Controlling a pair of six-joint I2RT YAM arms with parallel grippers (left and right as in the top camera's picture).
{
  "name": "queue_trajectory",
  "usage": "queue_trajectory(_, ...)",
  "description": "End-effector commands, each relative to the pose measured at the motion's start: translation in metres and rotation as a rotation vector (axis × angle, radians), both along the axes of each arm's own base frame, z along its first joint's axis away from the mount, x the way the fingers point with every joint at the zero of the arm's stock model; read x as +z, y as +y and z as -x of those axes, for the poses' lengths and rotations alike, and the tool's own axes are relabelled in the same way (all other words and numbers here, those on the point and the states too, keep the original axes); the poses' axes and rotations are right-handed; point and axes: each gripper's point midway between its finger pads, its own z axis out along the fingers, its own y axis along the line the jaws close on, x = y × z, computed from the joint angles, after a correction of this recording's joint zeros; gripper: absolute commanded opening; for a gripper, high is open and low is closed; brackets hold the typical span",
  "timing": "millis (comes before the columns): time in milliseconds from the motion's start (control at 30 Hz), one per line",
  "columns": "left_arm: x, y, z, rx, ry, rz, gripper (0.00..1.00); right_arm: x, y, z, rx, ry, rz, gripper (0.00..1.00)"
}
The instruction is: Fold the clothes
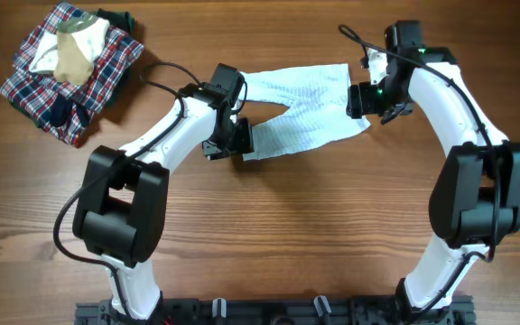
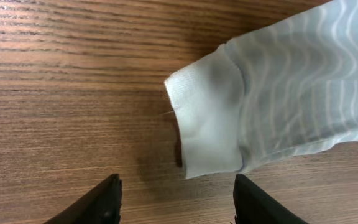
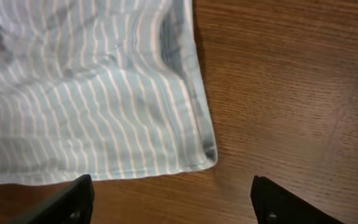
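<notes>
The pale blue-white striped garment [image 1: 301, 108] lies spread on the wooden table between the two arms. My left gripper [image 1: 233, 135] is open at its left end; in the left wrist view the white cuff [image 2: 207, 121] lies just ahead of the open fingers [image 2: 176, 199], which hold nothing. My right gripper [image 1: 368, 95] is open at the garment's right edge; in the right wrist view a hemmed corner of the garment [image 3: 204, 152] lies on the table just ahead of the open fingers [image 3: 169, 199], apart from them.
A pile of a red-navy-white plaid garment [image 1: 57, 86] with a beige-cream garment [image 1: 75, 50] on top lies at the back left. The table's front edge carries a black rail [image 1: 269, 311].
</notes>
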Motion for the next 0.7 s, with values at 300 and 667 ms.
queue_trajectory(300, -0.005, -0.006, -0.004, 0.017, -0.001, 0.025, 0.59, -0.036, 0.013, 0.019, 0.046, 0.042, -0.071, 0.81)
queue_trajectory(667, -0.023, -0.007, -0.004, 0.016, 0.027, 0.021, 0.59, -0.043, 0.011, 0.013, 0.045, 0.004, -0.057, 0.83)
